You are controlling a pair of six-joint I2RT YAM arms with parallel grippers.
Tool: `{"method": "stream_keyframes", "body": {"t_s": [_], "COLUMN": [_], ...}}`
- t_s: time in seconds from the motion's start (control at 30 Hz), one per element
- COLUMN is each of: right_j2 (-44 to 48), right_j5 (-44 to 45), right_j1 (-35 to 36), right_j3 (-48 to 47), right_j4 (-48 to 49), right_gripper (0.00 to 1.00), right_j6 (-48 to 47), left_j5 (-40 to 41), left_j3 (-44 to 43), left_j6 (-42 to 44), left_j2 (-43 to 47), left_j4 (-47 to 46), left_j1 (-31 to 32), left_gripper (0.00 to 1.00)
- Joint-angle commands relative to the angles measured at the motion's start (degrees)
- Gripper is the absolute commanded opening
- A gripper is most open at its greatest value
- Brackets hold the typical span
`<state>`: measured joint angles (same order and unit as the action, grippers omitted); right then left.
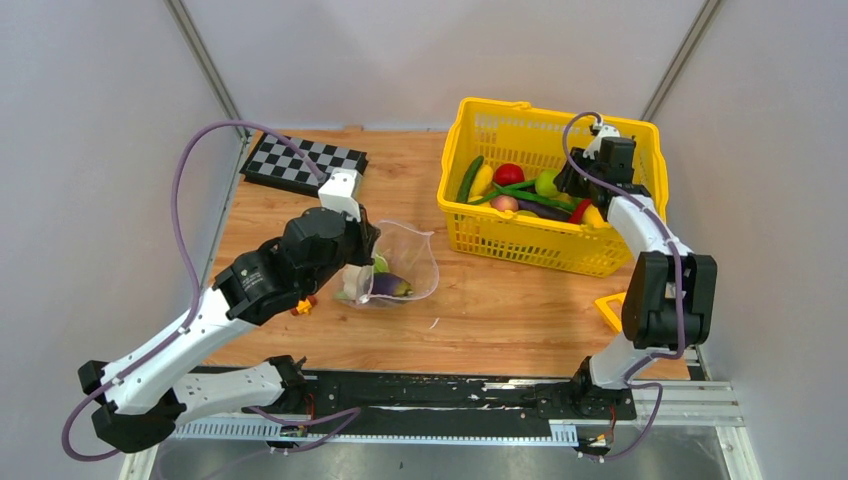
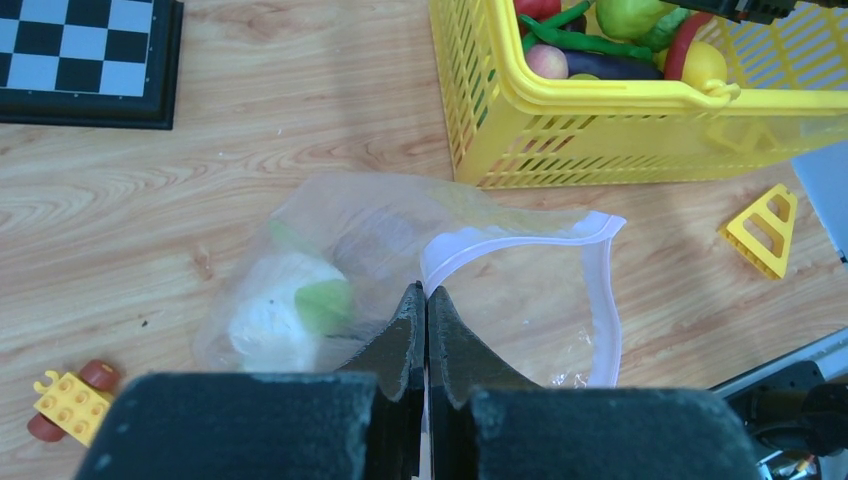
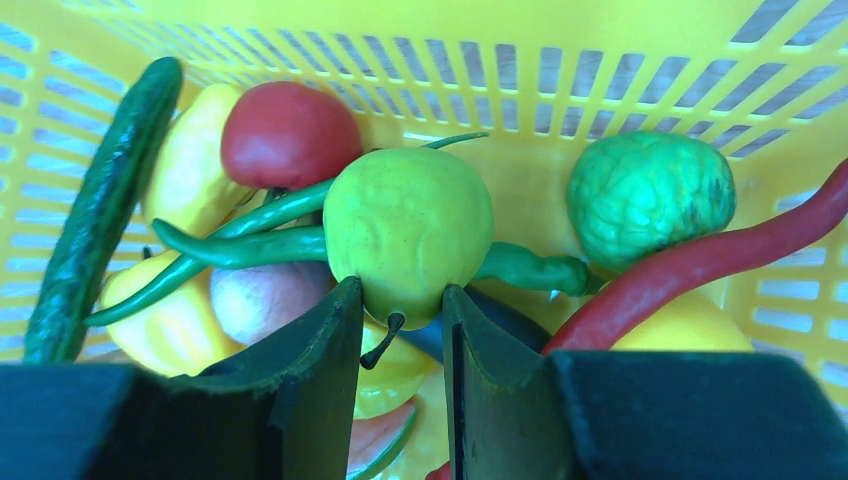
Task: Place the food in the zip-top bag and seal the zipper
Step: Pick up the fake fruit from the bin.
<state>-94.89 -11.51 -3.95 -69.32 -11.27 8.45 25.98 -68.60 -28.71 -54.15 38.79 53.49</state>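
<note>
Your bench [image 1: 480, 310] carries the yellow basket [image 1: 540, 250] at the far right. The zip-top bag [image 1: 415, 255] lies left of it, near the middle, with its mouth gaping toward the right. The bag is clear and crumpled, with a purple eggplant [image 1: 388, 285] and a green-and-white piece [image 2: 300, 305] inside.

Your left gripper [image 2: 427, 300] sits at the bag's near rim. Its jaws are pressed together on the plastic, right where the zipper [image 2: 600, 300], a pale pink strip, starts its curl round the open mouth.

Your right gripper [image 3: 400, 290] hangs inside the basket with its jaws apart. The yellow-green apple [image 3: 405, 225] is held between the tips, with its stem in the gap. Beside it lie a cucumber [image 3: 100, 210], a red chili [image 3: 700, 265] and a red round piece [image 3: 290, 135].
</note>
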Motion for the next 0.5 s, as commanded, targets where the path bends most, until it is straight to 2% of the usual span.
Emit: {"method": "stream_keyframes", "body": {"t_s": [0.0,0.47], "right_j2": [4.0,15.24], "right_j5": [-4.51,-16.91], "right_j1": [-0.03,-0.01], "right_j3": [1.64,3.93], "right_j4": [3.93,5.65], "right_gripper": [0.18,0.18], "right_j6": [1.43,4.34], "left_j5": [0.02,-1.37], "left_j3": [0.2,1.31], "left_j6": [-0.94,-1.44], "left_j2": [-0.27,-0.18], "left_j4": [-1.97,-3.22], "left_j1": [-0.06,-0.06], "left_gripper": [0.0,0.0]}}
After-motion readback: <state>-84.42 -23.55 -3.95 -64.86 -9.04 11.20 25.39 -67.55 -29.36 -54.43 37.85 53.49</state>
